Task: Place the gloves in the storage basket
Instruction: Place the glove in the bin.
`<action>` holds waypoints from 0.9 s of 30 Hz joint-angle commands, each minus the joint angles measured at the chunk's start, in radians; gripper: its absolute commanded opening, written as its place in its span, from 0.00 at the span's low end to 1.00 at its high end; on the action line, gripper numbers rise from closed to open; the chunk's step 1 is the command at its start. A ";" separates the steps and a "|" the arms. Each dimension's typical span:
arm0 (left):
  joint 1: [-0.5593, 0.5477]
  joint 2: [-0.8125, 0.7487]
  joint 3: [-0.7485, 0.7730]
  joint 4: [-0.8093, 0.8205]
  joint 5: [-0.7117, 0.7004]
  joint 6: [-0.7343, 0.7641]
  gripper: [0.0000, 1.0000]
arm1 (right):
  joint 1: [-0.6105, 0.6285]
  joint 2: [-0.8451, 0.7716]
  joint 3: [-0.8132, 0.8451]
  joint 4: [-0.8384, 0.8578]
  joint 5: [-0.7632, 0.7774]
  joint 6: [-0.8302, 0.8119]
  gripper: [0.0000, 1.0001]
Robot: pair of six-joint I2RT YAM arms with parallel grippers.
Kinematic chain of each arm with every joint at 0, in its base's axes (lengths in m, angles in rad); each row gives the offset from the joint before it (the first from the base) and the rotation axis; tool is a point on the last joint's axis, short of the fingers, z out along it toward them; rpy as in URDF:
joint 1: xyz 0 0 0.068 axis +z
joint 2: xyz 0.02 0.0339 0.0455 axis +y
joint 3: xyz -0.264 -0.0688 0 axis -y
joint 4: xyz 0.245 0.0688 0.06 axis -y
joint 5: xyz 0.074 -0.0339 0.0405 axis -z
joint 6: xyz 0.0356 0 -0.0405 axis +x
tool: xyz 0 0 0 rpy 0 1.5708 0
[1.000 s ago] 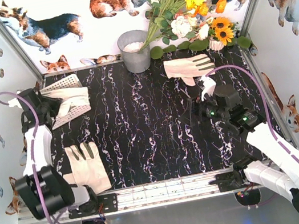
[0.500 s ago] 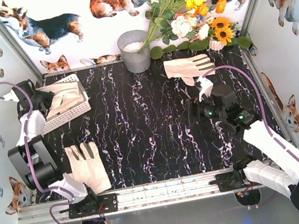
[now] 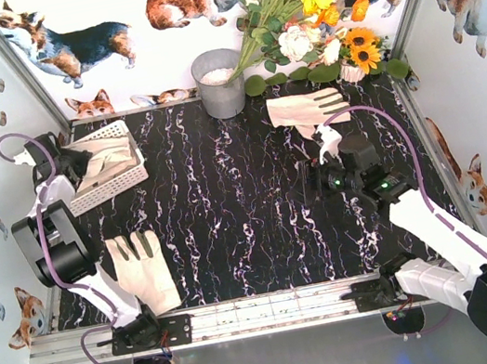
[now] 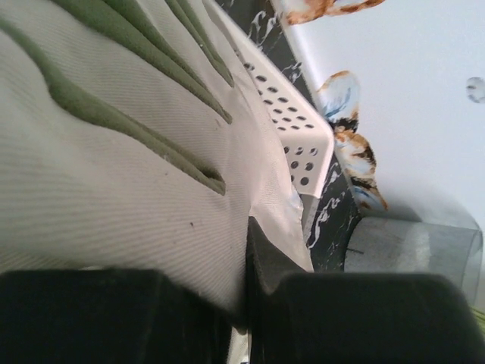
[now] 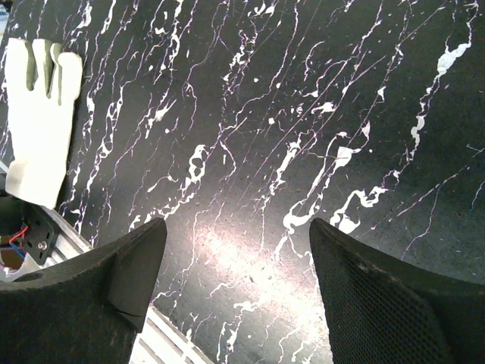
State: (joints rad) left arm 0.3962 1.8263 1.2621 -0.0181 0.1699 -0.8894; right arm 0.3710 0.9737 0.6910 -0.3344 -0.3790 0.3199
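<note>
Cream near glove [image 3: 141, 271]: flat on the black marbled table [image 3: 228, 203], front left, fingers pointing away.
Right gripper [image 5: 236, 284]: jaws wide apart, holding nothing, above the table mid-right.
Left gripper [image 4: 244, 303]: clamped on the held glove [image 4: 114, 167], which lies over the storage basket [image 3: 117, 189], far left.
Far glove [image 3: 306, 108]: flat, far right, near the flowers [image 3: 306, 1].

The glove [image 4: 114, 167] overruns the left wrist view's top and left edges and hides most of the storage basket [image 4: 297, 144]
</note>
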 commanded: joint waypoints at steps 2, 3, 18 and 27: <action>0.022 0.011 0.009 0.126 0.021 -0.010 0.00 | -0.004 0.011 0.037 0.075 -0.017 0.002 0.78; 0.021 0.017 0.007 0.128 0.019 -0.008 0.00 | -0.004 0.015 0.037 0.076 -0.018 0.004 0.78; 0.026 0.127 0.043 0.079 0.015 0.062 0.00 | -0.004 0.035 0.041 0.079 -0.019 0.008 0.78; 0.028 0.150 0.050 0.033 0.018 0.116 0.14 | -0.004 0.042 0.042 0.092 -0.024 0.016 0.78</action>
State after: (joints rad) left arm 0.4118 1.9625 1.2781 0.0261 0.1825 -0.8249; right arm 0.3710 1.0187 0.6914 -0.3099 -0.3920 0.3283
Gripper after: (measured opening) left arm 0.060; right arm 0.776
